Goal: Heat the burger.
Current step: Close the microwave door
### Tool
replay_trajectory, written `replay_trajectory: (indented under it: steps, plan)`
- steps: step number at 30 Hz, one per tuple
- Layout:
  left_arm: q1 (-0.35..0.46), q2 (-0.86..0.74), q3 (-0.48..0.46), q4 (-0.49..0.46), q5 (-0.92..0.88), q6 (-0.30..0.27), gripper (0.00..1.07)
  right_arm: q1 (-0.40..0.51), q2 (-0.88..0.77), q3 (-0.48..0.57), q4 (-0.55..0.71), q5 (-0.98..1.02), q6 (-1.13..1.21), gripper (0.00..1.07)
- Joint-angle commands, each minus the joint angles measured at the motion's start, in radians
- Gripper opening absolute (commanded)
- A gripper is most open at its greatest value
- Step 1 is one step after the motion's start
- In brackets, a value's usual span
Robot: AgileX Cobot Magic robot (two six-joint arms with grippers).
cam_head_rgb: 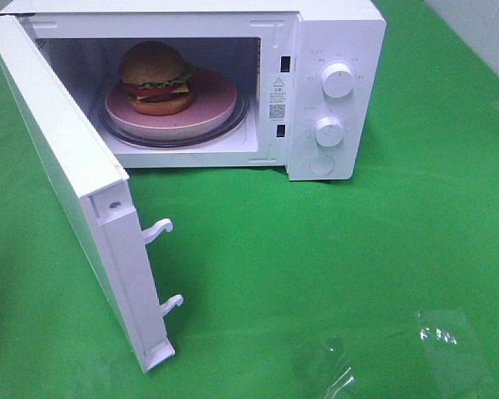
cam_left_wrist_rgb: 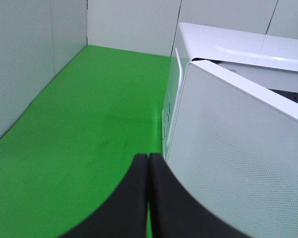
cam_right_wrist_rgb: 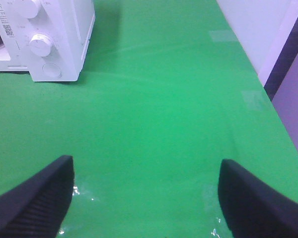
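The burger, with a domed brown bun, tomato, lettuce and patty, sits on a round pink plate inside the white microwave. The microwave door stands wide open, swung out to the left. No gripper shows in the exterior high view. In the left wrist view my left gripper is shut and empty, right beside the outer face of the open door. In the right wrist view my right gripper is wide open and empty over the green cloth, away from the microwave's dial panel.
Two white dials and a round button are on the microwave's right panel. Two door latch hooks stick out of the door edge. A clear plastic sheet lies on the green cloth at the front right. White walls border the table.
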Motion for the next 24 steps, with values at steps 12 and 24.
replay_trajectory:
  steps: [12, 24]
  plan:
    - [0.002, 0.273, 0.034, 0.237, -0.316, -0.163, 0.00, -0.005, -0.026, 0.003, -0.001, 0.002, 0.006, 0.74]
    - [0.002, 0.576, 0.029, 0.463, -0.644, -0.295, 0.00, -0.005, -0.026, 0.003, -0.001, 0.002, 0.006, 0.74]
